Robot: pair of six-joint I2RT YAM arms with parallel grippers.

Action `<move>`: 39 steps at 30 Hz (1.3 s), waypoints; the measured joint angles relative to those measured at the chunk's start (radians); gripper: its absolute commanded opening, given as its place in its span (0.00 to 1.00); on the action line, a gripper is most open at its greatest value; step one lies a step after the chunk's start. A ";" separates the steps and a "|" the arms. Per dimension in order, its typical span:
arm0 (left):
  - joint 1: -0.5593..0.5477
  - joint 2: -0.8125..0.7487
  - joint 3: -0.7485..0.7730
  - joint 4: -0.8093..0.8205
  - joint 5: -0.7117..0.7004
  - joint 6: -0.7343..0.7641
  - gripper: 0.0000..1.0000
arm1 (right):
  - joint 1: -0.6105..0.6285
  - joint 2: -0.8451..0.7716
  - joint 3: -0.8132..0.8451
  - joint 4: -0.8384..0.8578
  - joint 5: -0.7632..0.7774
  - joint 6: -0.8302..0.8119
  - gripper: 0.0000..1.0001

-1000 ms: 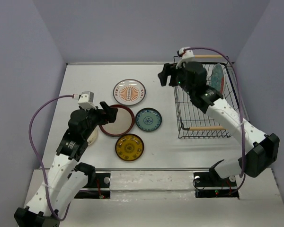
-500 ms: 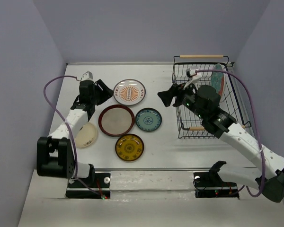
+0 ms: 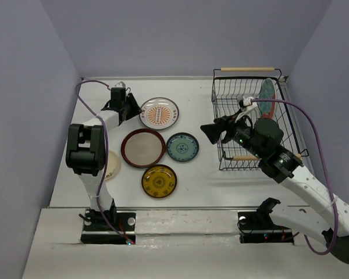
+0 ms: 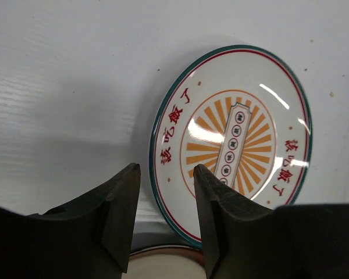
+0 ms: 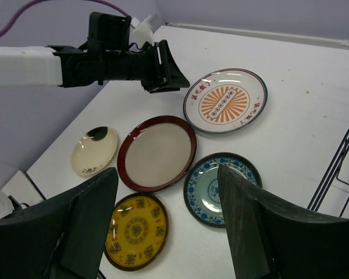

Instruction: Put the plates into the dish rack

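The white plate with an orange centre (image 3: 159, 113) lies flat at the far middle of the table. My left gripper (image 3: 134, 108) is open at its left rim; in the left wrist view the gripper (image 4: 166, 189) straddles the rim of that plate (image 4: 238, 133), holding nothing. My right gripper (image 3: 208, 131) is open and empty, hovering left of the black wire dish rack (image 3: 253, 152). A teal-and-red plate (image 3: 267, 97) stands on edge in the rack. The dark-red-rimmed plate (image 3: 143, 147), teal-blue plate (image 3: 182, 146), amber plate (image 3: 159, 181) and cream plate (image 3: 111, 167) lie on the table.
The left arm (image 3: 84, 145) reaches over the table's left side and covers part of the cream plate. The rack's wooden handles (image 3: 247, 69) are at its far and near ends. The right wrist view shows the five table plates and the left gripper (image 5: 168, 72).
My left arm has swung from the dark-red-rimmed plate to the far side, to the orange-centred plate's rim. My right gripper has moved toward the near side.
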 measured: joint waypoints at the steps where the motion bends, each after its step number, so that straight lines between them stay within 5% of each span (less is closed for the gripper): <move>1: 0.000 0.024 0.007 -0.002 0.004 0.009 0.47 | 0.000 -0.006 -0.002 -0.003 0.000 -0.002 0.74; 11: 0.005 0.161 0.038 0.023 0.096 0.049 0.39 | 0.000 0.017 -0.022 -0.009 0.004 0.002 0.74; 16: 0.007 0.188 0.057 0.055 0.114 0.041 0.06 | 0.000 0.051 -0.022 -0.010 -0.005 0.013 0.74; 20: 0.031 0.187 0.058 0.143 0.196 -0.022 0.06 | 0.000 0.054 -0.022 -0.009 -0.007 0.017 0.75; 23: 0.046 0.165 0.047 0.183 0.216 -0.055 0.06 | 0.000 0.069 -0.019 -0.009 -0.011 0.016 0.86; 28: 0.073 0.053 -0.021 0.184 0.211 -0.077 0.06 | 0.000 0.170 0.027 -0.010 -0.034 0.000 0.95; 39: 0.087 -0.458 -0.278 0.375 0.340 -0.236 0.06 | -0.025 0.408 0.209 -0.023 -0.120 -0.041 0.97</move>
